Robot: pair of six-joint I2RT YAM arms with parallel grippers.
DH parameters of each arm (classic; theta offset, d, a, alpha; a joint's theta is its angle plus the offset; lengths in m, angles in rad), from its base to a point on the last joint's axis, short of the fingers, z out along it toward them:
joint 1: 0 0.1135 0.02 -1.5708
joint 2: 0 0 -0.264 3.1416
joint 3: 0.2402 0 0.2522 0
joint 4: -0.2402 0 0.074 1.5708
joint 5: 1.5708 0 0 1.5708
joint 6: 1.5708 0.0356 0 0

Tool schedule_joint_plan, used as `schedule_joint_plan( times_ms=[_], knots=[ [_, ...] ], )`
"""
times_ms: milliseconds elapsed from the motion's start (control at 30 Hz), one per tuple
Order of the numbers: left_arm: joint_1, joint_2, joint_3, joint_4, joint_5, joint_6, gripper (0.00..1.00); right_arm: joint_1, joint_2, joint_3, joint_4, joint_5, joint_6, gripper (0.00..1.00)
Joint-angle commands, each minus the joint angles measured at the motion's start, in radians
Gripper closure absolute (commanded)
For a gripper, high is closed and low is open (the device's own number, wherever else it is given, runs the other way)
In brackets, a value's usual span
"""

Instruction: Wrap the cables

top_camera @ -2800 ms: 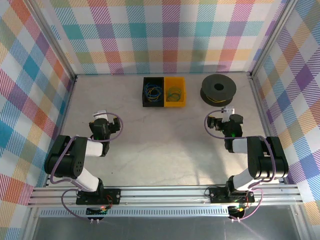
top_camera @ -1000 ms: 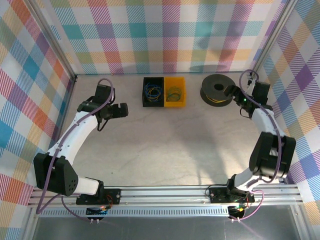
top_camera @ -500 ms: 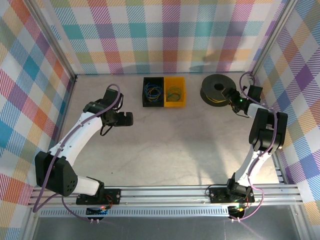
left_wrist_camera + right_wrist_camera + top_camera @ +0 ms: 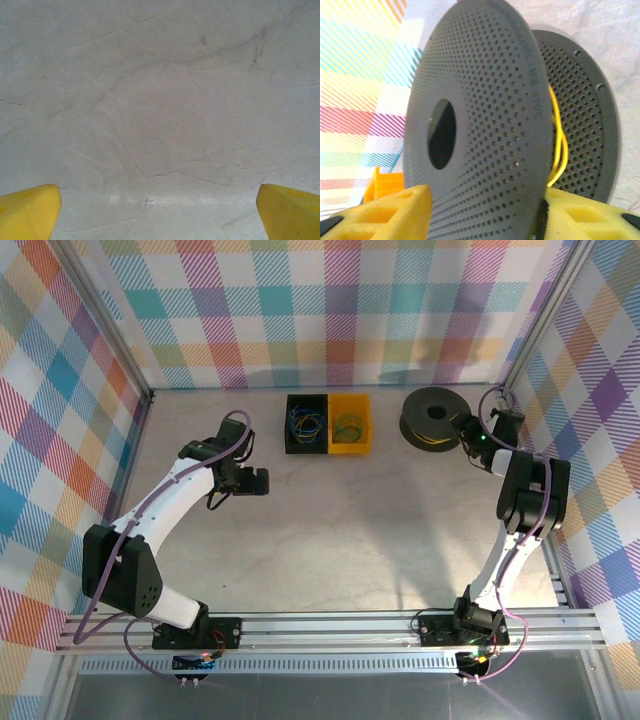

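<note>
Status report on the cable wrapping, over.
Left jaws open over table. Right jaws astride spool flange, grip unconfirmed. Yellow cable on spool; coils in bins.

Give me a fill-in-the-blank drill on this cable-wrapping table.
1. The bin beside the yellow bin is coloured ____.
2. The cable wound on the spool is ____.
3. The fingers straddling the spool's flange belong to the ____ arm.
4. The left gripper, wide open, hovers above bare ____.
Missing words: black, yellow, right, table.

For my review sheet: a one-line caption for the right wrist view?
Right gripper straddling the near flange of the black spool, yellow cable between its flanges.
</note>
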Motion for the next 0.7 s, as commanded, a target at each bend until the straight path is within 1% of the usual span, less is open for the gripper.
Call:
schedule_joint_plan(
  times_ms=[0, 100, 167, 200, 333, 433, 500, 600, 667],
  knots=[
    [-0.01, 0.005, 0.041, -0.048, -0.022, -0.01, 0.0, -0.005, 0.025, 0.035, 0.058, 0.005, 0.025, 0.5],
    [-0.01, 0.006, 0.052, -0.058, -0.028, -0.006, 0.0, -0.005, 0.028, 0.035, 0.051, 0.013, 0.03, 0.61],
    [-0.01, 0.004, 0.055, -0.062, -0.033, -0.002, 0.0, -0.004, 0.02, 0.031, 0.054, 0.019, 0.033, 0.75],
    [-0.01, 0.002, 0.057, -0.062, -0.034, -0.002, 0.0, -0.004, 0.014, 0.028, 0.054, 0.021, 0.032, 0.81],
    [-0.01, -0.014, 0.046, -0.062, -0.038, -0.001, 0.0, -0.005, -0.05, 0.009, 0.035, 0.017, 0.014, 1.0],
    [-0.01, -0.04, 0.029, -0.057, -0.033, 0.001, 0.0, -0.004, -0.136, -0.007, -0.044, 0.008, -0.028, 1.0],
    [-0.01, -0.061, 0.017, -0.05, -0.034, 0.0, 0.0, -0.004, -0.223, -0.038, -0.105, 0.007, -0.06, 1.0],
    [-0.01, -0.091, 0.003, -0.043, -0.036, 0.0, 0.0, -0.004, -0.402, -0.11, -0.205, 0.001, -0.099, 1.0],
    [-0.01, -0.109, -0.007, -0.032, -0.032, 0.001, 0.0, -0.001, -0.536, -0.153, -0.287, -0.033, -0.126, 1.0]
  ],
)
